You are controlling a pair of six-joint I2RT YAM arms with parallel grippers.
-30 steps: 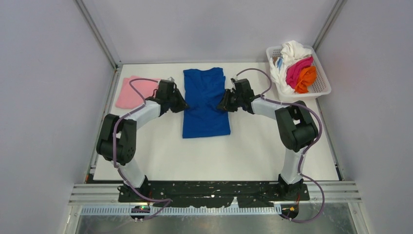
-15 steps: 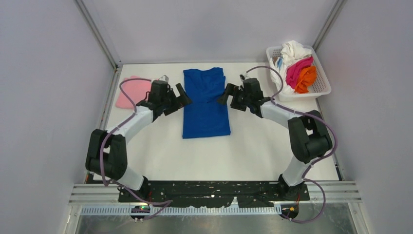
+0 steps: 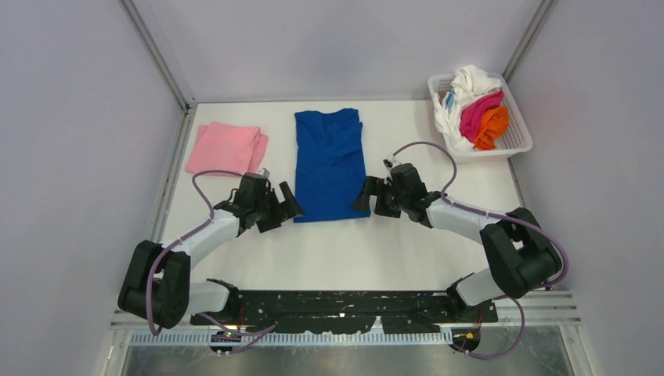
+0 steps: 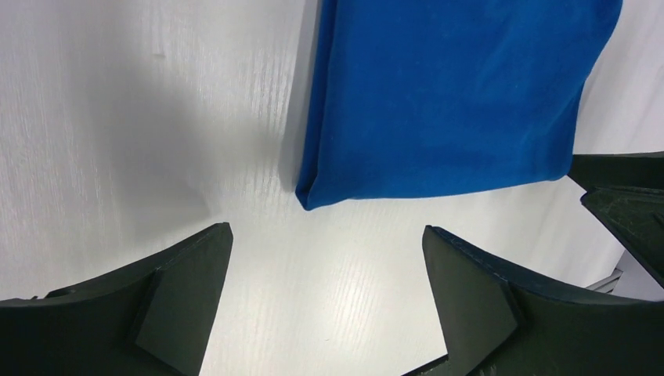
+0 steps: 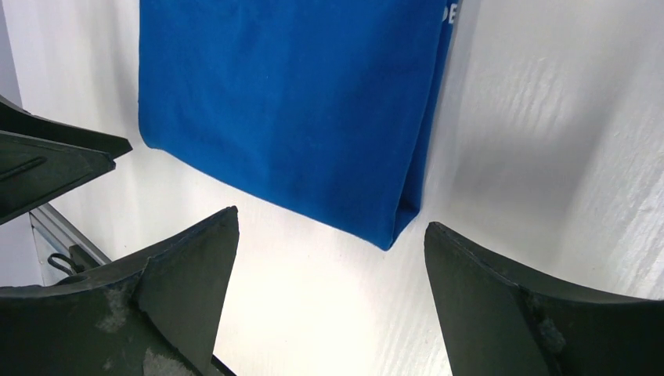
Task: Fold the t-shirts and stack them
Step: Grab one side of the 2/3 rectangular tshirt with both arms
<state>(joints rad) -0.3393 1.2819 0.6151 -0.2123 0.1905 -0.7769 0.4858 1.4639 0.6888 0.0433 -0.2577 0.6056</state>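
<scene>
The royal blue t-shirt (image 3: 330, 164) lies flat on the table as a narrow folded strip, its near hem toward the arms. My left gripper (image 3: 285, 205) is open just off the hem's left corner, and the left wrist view shows that corner (image 4: 307, 200) ahead of its empty jaws (image 4: 326, 231). My right gripper (image 3: 366, 197) is open off the right corner, and its wrist view (image 5: 331, 219) shows the corner (image 5: 395, 231) between the spread fingers, untouched. A folded light pink t-shirt (image 3: 227, 148) rests at the back left.
A white mesh basket (image 3: 517, 145) at the back right holds white (image 3: 472, 81), magenta (image 3: 479, 111) and orange (image 3: 493, 127) tees. Grey walls and metal rails close in the table. The opposite gripper's fingers (image 4: 626, 196) show at the edge of each wrist view.
Both grippers opened and let go of the blue shirt's sides, then drew back toward me to its near hem corners. The pink shirt is now uncovered.
</scene>
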